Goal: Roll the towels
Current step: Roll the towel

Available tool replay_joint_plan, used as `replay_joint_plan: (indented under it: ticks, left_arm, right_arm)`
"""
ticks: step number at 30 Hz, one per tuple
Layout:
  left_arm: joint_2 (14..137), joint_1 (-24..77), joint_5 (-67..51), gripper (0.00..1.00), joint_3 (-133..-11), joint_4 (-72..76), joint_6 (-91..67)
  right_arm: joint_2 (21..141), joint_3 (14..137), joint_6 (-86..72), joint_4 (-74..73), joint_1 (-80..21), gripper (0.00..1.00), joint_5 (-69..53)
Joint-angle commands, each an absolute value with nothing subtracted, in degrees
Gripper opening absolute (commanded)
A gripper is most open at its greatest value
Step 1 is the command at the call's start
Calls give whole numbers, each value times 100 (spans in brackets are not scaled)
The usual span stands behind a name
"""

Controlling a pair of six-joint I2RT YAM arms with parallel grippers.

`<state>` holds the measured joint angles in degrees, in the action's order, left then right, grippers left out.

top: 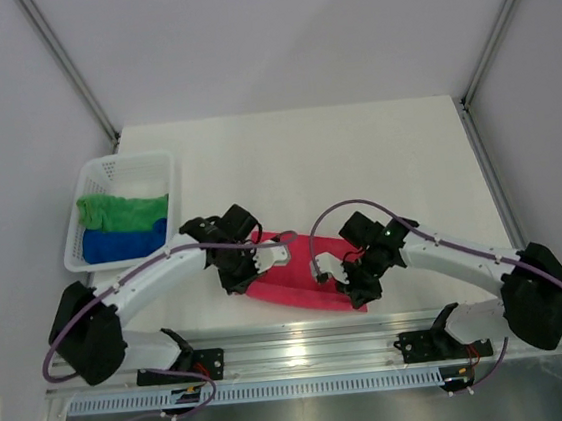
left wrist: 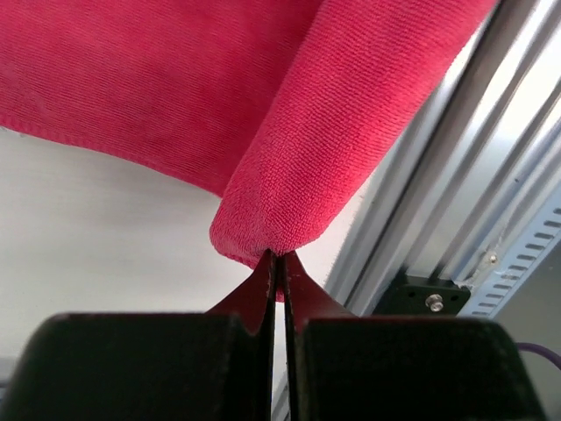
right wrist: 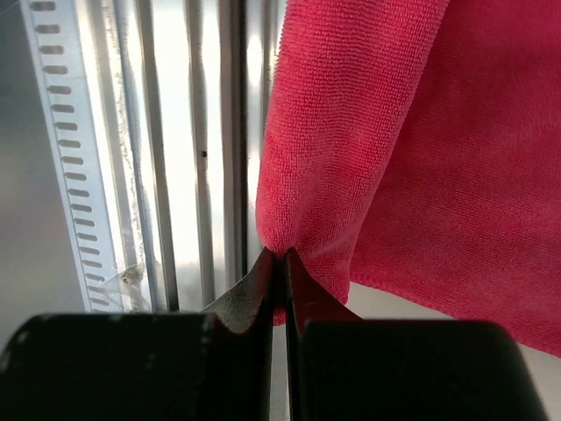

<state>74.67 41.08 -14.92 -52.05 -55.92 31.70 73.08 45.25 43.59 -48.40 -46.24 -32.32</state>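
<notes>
Pink-red soft microfibre towel (top: pixel 305 290): left fingers (left wrist: pixel 252 305), right fingers (right wrist: pixel 252 294) each clenched on folded near edge. I'd hold both ends level, taut, roll evenly.

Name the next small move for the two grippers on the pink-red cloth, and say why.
Probably carry both pinched corners together away from the arm bases, over the flat part, to start the roll. The left gripper and right gripper are each shut on a near corner of the pink-red microfibre towel, whose near edge curls over but is not yet rolled.
</notes>
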Motion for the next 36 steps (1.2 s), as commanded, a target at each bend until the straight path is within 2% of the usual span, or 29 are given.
replay_joint_plan:
  ticks: [1,9,15,20,21,23,24,28,31,34,36]
  left_arm:
    - [8032,3789,-1722,1,-5694,-5607,3419]
    - [8990,3296,-1863,1,-6266,-5783,3788]
    - [9457,3252,-1925,1,-6600,-5932,3867]
    - [9676,3156,-1881,12,-6732,-5871,3771]
    - [9712,3138,-1872,22,-6750,-5810,3701]
    - [9799,3077,-1855,28,-6864,-5608,3517]
    - [9817,3067,-1820,36,-6882,-5520,3429]
    - [9835,2945,-1766,41,-7004,-5256,3086]
    - [9695,2848,-1819,42,-7066,-5212,2989]
    - [9484,2690,-1802,43,-7110,-5203,2866]
    - [9396,2654,-1810,45,-7119,-5247,2865]
  right_arm:
    - [7689,4685,4456,-5036,-4228,0,-3516]
    - [7725,4764,4272,-4826,-3578,0,-3744]
    - [8007,4755,4131,-4562,-3454,1,-3630]
    - [8121,4702,3754,-4088,-3270,16,-3297]
    - [8130,4693,3709,-4017,-3235,18,-3200]
    - [8130,4641,3500,-3719,-3173,22,-3068]
    - [8121,4623,3446,-3631,-3155,23,-2946]
    - [8077,4623,3103,-3287,-3111,29,-2497]
    - [7902,4641,2945,-3173,-3103,30,-2129]
    - [7630,4588,2734,-3050,-3103,40,-1803]
    - [7506,4579,2751,-3154,-3094,41,-1784]
